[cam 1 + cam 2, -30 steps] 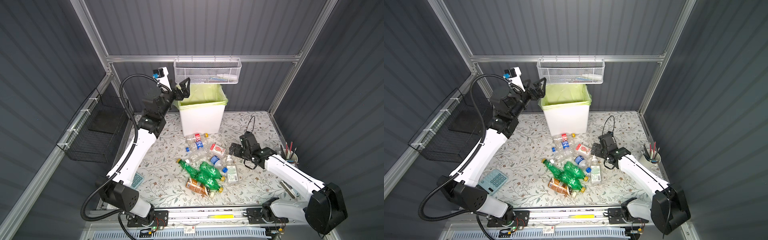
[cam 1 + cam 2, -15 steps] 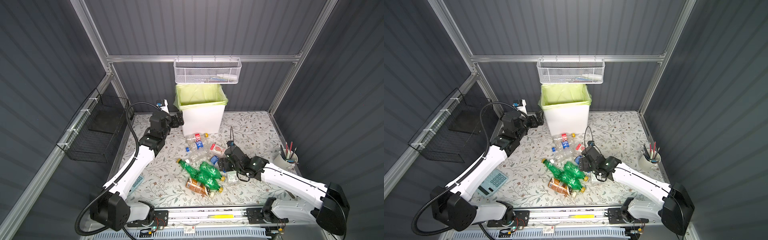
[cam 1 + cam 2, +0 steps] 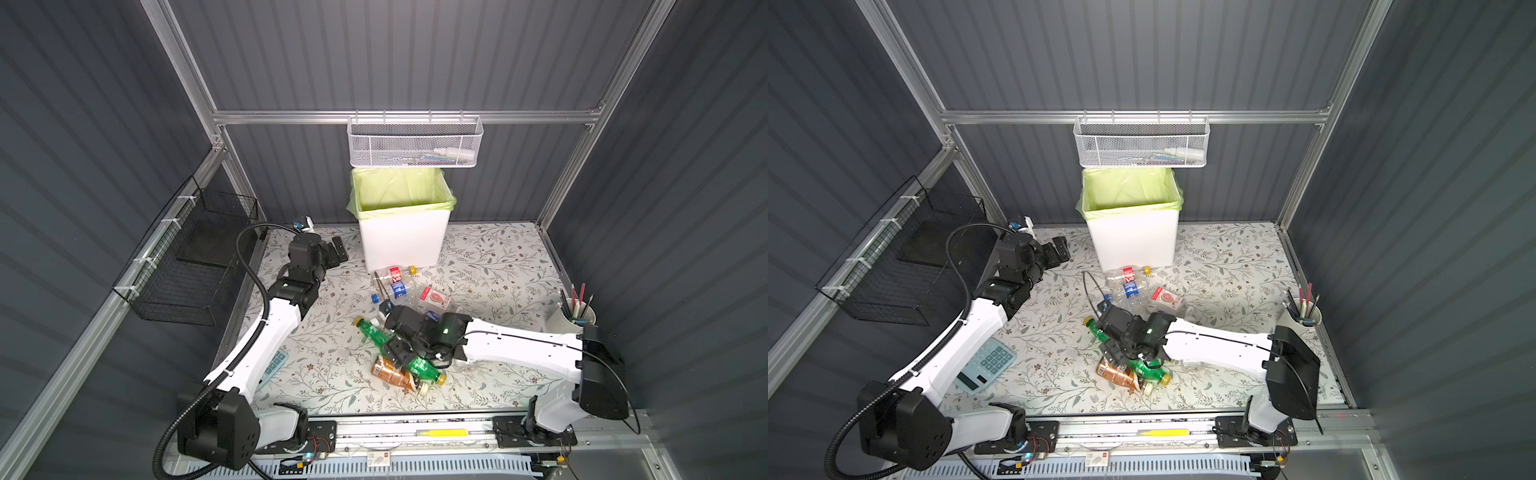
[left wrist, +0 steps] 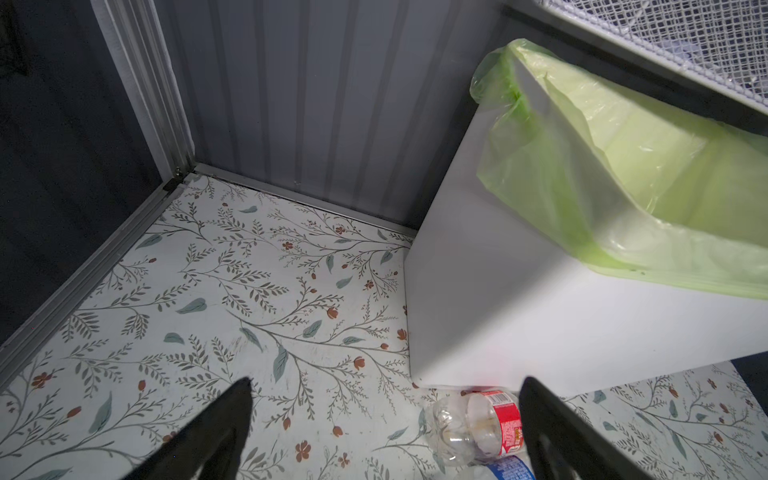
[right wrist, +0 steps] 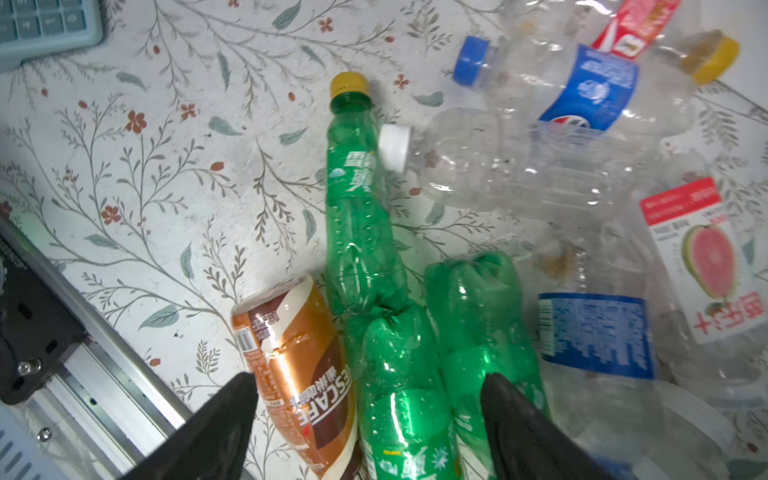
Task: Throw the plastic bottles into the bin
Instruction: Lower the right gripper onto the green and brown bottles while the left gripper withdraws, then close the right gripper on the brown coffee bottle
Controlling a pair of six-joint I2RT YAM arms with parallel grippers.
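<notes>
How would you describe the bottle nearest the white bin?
Find the tall white plastic bin with a yellow-green liner. A clear plastic bottle lies at its foot. Unlike its blue-labelled neighbour, it has a red label and yellow cap.

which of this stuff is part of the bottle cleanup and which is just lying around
Part of the job: plastic bottles, bin.

Just lying about: calculator, cup of pens, white mesh basket, black wire basket.

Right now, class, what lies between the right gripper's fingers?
The right wrist view shows a brown coffee bottle and a green bottle between the right gripper's fingers.
</notes>
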